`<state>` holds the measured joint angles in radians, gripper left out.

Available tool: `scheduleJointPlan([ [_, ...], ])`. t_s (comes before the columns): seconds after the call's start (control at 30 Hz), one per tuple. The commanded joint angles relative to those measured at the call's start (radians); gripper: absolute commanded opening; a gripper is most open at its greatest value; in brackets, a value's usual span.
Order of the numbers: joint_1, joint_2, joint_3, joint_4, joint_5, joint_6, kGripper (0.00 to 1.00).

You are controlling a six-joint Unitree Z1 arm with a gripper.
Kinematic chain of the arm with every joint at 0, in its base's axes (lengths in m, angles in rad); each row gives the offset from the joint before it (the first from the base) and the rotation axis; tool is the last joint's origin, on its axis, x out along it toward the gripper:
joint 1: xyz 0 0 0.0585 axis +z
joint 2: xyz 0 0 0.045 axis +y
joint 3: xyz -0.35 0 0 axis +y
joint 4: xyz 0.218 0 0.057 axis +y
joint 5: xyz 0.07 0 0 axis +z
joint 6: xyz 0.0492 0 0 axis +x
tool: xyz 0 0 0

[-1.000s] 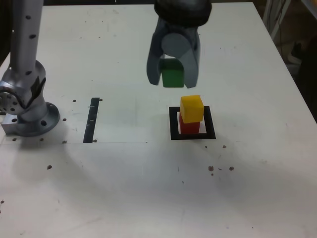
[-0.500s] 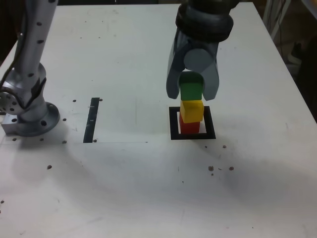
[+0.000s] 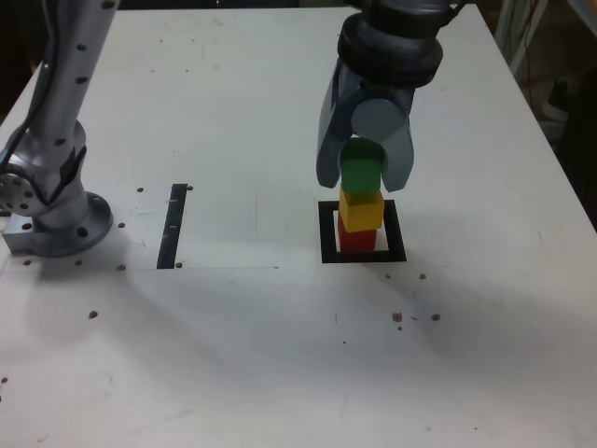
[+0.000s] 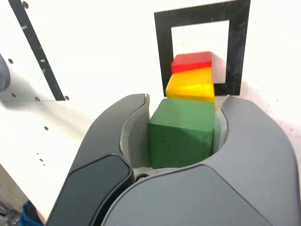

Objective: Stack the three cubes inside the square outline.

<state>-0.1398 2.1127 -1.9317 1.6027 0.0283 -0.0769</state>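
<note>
Red cube [image 3: 357, 235]: base, inside the square outline [image 3: 328, 254]. Yellow cube [image 3: 362, 213]: second tier, atop red. Green cube [image 4: 182, 132]: clasped by the gripper [image 3: 365, 177], over yellow; contact undetermined. Outstanding, by judgement: settling green, letting go. Obscured: yellow's top, beneath green; red's, beneath yellow. Cropped: upper arm [image 3: 79, 56], at the exterior view's top edge.

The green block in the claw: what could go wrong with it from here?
The green block, gripped above the yellow block, might be let go off-centre and tumble. The yellow block looks slightly askew on the red block, so pressing down could perhaps topple both. The gripper's broad fingers flank the green block closely and might drag it as they open.
</note>
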Motion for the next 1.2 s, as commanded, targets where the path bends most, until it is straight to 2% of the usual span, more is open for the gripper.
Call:
scheduleJointPlan([
  [0.0,0.006,0.007,0.003,0.006,0.007,0.006,0.04],
  [0.5,0.023,0.046,0.008,-0.002,-0.005,0.015,0.05],
  [0.6,0.023,0.041,0.007,-0.002,-0.003,0.016,0.1],
  [0.67,0.023,0.04,0.008,-0.003,-0.003,0.015,0.17],
  [0.73,0.023,0.039,0.009,-0.002,-0.003,0.014,0.29],
  [0.83,0.023,0.035,0.01,-0.001,-0.006,0.013,0.51],
  [0.87,0.023,0.032,0.011,-0.001,-0.007,0.012,0.63],
  [0.93,0.023,0.024,0.012,-0.002,-0.008,0.01,0.81],
  [1.0,0.023,0.015,0.013,-0.003,-0.006,0.006,0.93],
  [1.07,0.023,0.005,0.012,-0.003,-0.004,0.002,0.99],
  [1.17,0.023,-0.004,0.014,-0.003,-0.001,-0.004,0.99],
])
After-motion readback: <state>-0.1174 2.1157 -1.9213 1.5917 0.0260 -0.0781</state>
